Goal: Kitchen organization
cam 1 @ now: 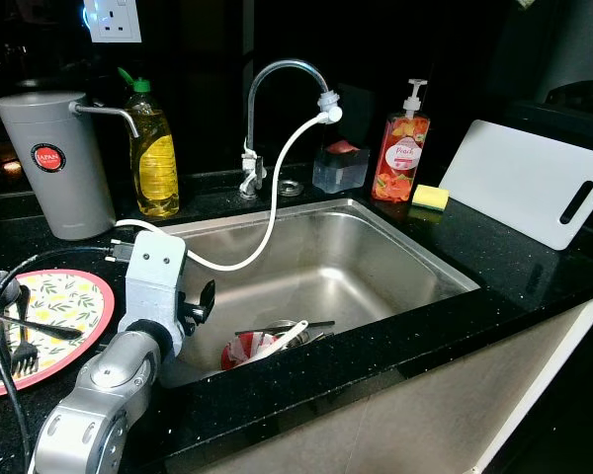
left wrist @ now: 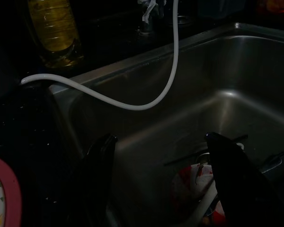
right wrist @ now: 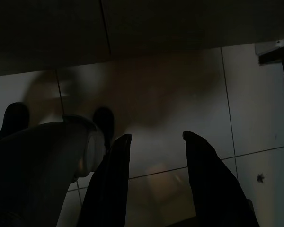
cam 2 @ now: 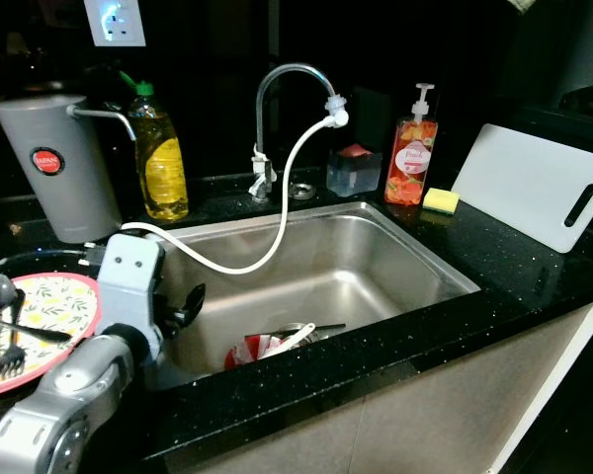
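Stainless steel sink (cam 1: 395, 259) set in a black speckled counter (cam 1: 534, 286), taken as the landmark. The left gripper (left wrist: 163, 189) hangs over the sink's left front corner, its two black fingers (left wrist: 102, 179) spread apart and holding nothing. Just beyond and below the fingertips, at the front of the sink floor, lies a heap of dishes (cam 1: 267, 346): a red-and-white piece with a pale utensil handle and a dark thin utensil laid across it; the fingers are above the heap and not touching it. A white hose (cam 1: 277, 197) runs from the spout of the curved faucet (cam 1: 282, 74) at the sink's back rim, sags into the basin and climbs out over the left rim behind the left arm (cam 1: 109, 395). On the counter left of the sink sits a pink-rimmed lemon-patterned plate (cam 1: 74, 306) bearing a black fork (cam 1: 22, 351) and a dark spoon. Behind the sink's left rim stand a grey canister (cam 1: 54, 163) and a yellow dish-liquid bottle (cam 1: 153, 153). Behind its right back corner stand a small clear container (cam 1: 339, 168), an orange pump bottle (cam 1: 400, 148) and a yellow sponge (cam 1: 431, 197); a white cutting board (cam 1: 529, 183) leans further right. The right gripper (right wrist: 154, 142) hangs over a tiled floor (right wrist: 255, 142), fingers parted and empty
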{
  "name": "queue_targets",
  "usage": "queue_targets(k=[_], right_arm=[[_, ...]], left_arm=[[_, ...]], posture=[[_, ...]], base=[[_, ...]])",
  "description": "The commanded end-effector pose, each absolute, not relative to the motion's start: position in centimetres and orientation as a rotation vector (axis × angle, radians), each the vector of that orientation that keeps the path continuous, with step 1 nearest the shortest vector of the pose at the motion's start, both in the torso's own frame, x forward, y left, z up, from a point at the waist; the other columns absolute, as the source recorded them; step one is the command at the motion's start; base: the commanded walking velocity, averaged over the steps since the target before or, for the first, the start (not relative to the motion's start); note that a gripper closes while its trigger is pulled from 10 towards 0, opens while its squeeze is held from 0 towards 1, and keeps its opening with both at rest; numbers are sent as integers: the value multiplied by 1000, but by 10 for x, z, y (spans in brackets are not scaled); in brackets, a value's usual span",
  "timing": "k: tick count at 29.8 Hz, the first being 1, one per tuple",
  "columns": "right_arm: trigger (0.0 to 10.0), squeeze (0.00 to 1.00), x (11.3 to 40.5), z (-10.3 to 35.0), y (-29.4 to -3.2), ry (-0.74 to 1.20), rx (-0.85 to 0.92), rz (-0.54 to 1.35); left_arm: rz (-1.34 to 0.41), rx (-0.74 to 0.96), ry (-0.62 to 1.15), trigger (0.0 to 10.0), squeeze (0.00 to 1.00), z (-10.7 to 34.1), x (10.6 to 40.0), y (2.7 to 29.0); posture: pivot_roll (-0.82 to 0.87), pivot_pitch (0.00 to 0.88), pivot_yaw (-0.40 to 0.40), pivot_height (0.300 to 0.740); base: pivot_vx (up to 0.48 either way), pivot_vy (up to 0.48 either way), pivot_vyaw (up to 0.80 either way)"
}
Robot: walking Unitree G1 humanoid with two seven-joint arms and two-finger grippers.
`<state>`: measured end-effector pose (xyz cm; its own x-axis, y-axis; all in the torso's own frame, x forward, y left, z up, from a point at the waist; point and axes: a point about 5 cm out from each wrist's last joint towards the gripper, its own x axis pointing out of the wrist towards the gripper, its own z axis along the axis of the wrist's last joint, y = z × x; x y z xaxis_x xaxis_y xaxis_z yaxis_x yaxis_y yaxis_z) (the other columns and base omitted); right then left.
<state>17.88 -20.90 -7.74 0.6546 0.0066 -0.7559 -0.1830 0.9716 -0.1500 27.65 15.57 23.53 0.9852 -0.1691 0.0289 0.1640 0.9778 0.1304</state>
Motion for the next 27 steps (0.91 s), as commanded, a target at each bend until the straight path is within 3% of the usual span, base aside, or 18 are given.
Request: queue_targets(k=[1, 27], right_arm=[[10000, 0, 174, -80, -213, 877, -213, 93], [10000, 0, 173, -80, -213, 882, -218, 94]], left_arm=[[-167, 131, -30, 10000, 0, 233, 278, 155], [-166, 160, 7, 10000, 0, 232, 280, 156]], posture=[[-42, 45, -20, 740], [-43, 46, -15, 740]], base=[[0, 0, 0], [0, 0, 0]])
